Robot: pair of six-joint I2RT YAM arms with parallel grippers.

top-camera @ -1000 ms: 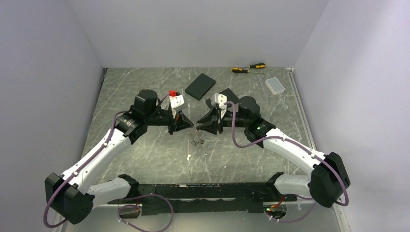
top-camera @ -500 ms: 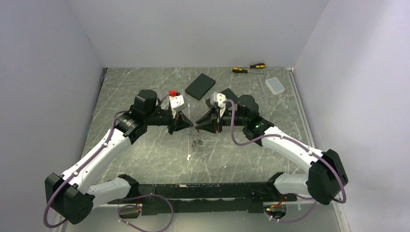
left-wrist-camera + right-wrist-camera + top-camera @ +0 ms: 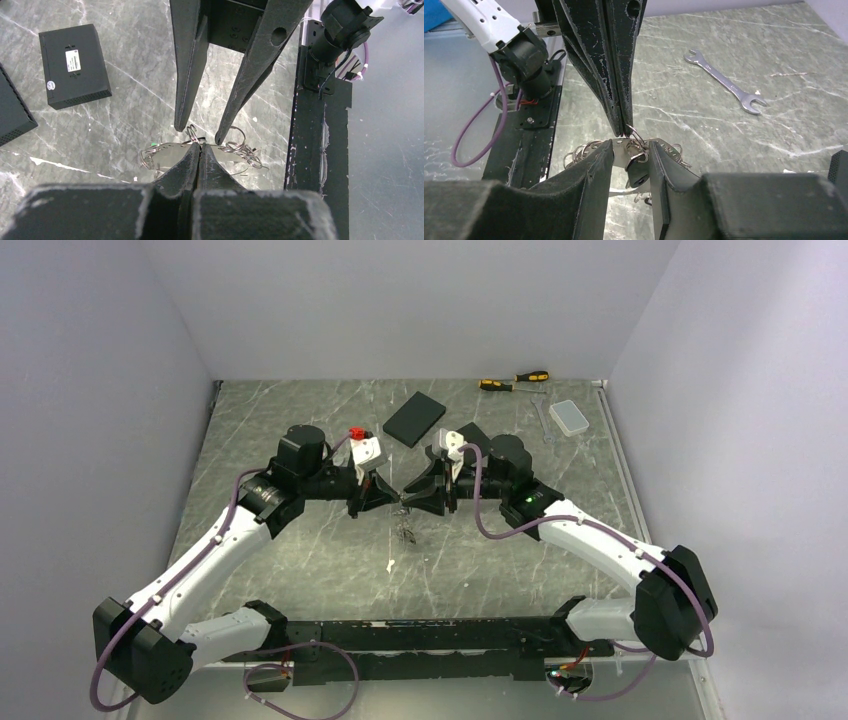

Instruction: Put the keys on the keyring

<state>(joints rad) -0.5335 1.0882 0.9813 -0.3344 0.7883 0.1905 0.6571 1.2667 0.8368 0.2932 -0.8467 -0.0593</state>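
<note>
Keys of small silver metal (image 3: pixel 405 532) dangle in a bunch above the middle of the grey marbled bench (image 3: pixel 300 440), at 6 o'clock from where the two arms meet tip to tip. The left claw (image 3: pixel 199 148) is pressed together, pinching the thin grey metal keyring (image 3: pixel 170 146). The right claw (image 3: pixel 630 145), facing it from 3 o'clock, stands partly spread, with a black-headed silver key (image 3: pixel 636 170) in the gap, clear of one finger.

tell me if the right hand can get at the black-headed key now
Probably yes: the right hand is open with the black-headed key between its fingers, nothing blocking. The left hand, shut on the keyring, crowds it from ahead.
</note>
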